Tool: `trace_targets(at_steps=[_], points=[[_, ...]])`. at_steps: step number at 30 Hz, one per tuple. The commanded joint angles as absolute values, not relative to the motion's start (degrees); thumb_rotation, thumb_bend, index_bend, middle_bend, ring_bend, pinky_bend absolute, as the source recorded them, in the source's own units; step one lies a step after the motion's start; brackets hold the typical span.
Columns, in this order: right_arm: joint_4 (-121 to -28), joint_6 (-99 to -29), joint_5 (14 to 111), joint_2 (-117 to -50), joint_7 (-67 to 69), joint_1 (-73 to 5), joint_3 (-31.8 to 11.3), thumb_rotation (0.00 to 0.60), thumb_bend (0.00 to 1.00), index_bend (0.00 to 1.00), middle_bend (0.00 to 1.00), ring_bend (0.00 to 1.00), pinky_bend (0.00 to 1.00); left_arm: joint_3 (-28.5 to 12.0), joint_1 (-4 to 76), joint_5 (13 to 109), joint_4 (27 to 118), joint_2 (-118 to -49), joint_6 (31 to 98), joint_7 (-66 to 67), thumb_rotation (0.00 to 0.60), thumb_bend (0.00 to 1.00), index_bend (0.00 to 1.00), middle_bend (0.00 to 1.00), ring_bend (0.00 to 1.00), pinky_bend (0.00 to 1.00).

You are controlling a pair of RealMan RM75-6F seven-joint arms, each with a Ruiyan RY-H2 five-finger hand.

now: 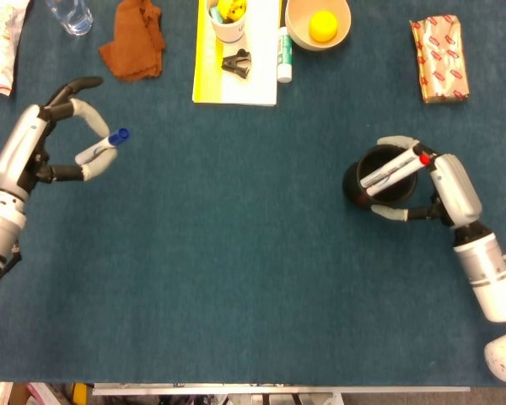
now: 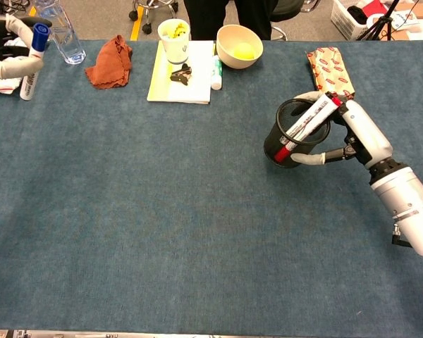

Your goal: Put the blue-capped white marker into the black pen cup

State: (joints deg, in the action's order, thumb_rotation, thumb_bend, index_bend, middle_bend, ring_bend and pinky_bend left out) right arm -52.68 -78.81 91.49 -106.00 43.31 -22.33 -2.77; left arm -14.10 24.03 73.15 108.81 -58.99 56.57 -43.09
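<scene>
The left hand [image 1: 55,139] pinches the blue-capped white marker [image 1: 102,148] off the blue cloth-covered table [image 1: 236,253], far out at the 9 o'clock side, cap pointing toward 2 o'clock in the head view. The right hand [image 1: 430,186] grasps the round black pen cup [image 1: 379,179] at about 3 o'clock, fingers wrapped around its wall. Judging from the task, the cup is gripped so it can be steadied or brought to meet the marker; the two are well apart, so the drop is not yet done.

The chest view shows what the overhead one flattens: the cup is tilted, its mouth tipped toward 1 o'clock, and a red-capped white marker [image 2: 303,129] already leans inside it with its top against the rim. It also shows the blue cap upright above the barrel. The head view shows only part of the left forearm.

At 12 o'clock lie a yellow pad [image 1: 209,80], a cream bowl holding a yellow ball [image 1: 318,21] and a rust-brown cloth [image 1: 133,40]
</scene>
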Motion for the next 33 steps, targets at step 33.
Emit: trace_targets(at_steps=[33], points=[[-45.82, -72.63, 90.96, -113.76, 45.95, -29.64, -4.17, 0.6, 0.0, 0.41, 0.53, 0.48, 0.45, -19.69, 33.86, 68.38, 115.78, -63.83, 52.08, -39.96, 0.6, 0.51, 0.65, 0.16, 0.07, 0.15]])
